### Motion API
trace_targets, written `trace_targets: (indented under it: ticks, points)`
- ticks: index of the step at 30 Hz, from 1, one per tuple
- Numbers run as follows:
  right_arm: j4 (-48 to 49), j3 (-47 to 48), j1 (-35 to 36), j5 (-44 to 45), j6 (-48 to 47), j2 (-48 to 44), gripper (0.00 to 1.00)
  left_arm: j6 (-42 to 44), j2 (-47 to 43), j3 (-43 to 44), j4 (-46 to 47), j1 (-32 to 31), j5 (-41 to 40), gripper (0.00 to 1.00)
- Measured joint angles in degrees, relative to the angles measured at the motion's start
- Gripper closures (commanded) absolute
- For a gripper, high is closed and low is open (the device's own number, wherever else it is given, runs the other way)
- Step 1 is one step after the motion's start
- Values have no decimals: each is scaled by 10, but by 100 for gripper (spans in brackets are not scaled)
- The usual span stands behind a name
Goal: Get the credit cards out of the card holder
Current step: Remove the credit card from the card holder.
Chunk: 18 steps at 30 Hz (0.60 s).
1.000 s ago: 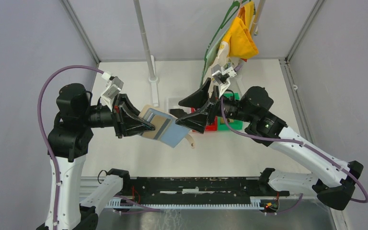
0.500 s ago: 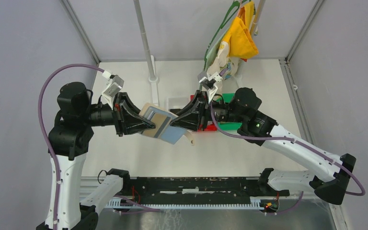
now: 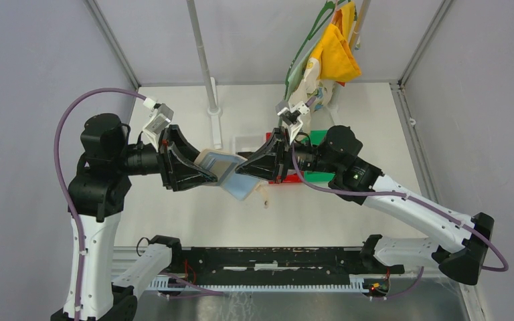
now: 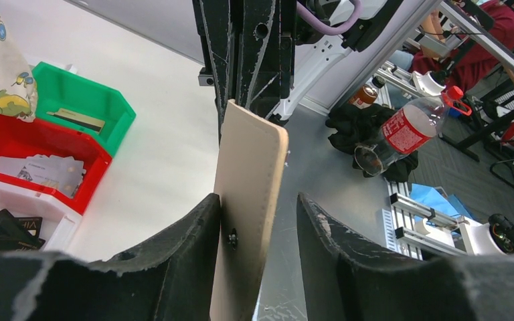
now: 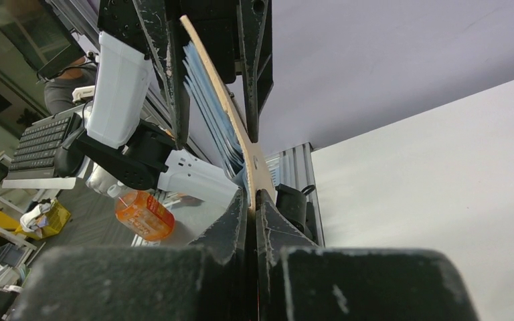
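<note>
My right gripper [image 5: 252,200] is clamped on one edge of the card holder [image 3: 233,179]. My left gripper [image 4: 260,207] brackets it, fingers apart. I judge it light and flexible, so I pinch a flat panel.

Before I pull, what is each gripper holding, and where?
Right gripper is pinched on the card holder by its tan edge. Left gripper only brackets its other end, a gap showing at one finger.

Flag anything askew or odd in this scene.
The card holder hangs tilted in midair, pinched by the right end effector; it leans on one finger of the left end effector, a gap beside the other. Its strap dangles.
</note>
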Motion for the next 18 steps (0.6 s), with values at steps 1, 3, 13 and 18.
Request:
trace_targets:
  ticks: [1, 3, 13, 18]
  points:
    - [0, 0, 0, 3, 2, 0, 100, 0, 0, 0, 0, 0, 0, 49]
    - [-2, 0, 0, 7, 6, 0, 100, 0, -1, 0, 0, 0, 0, 50]
    - [-14, 0, 0, 12, 11, 0, 100, 0, -9, 0, 0, 0, 1, 59]
    - [-15, 0, 0, 12, 12, 0, 100, 0, -10, 0, 0, 0, 1, 60]
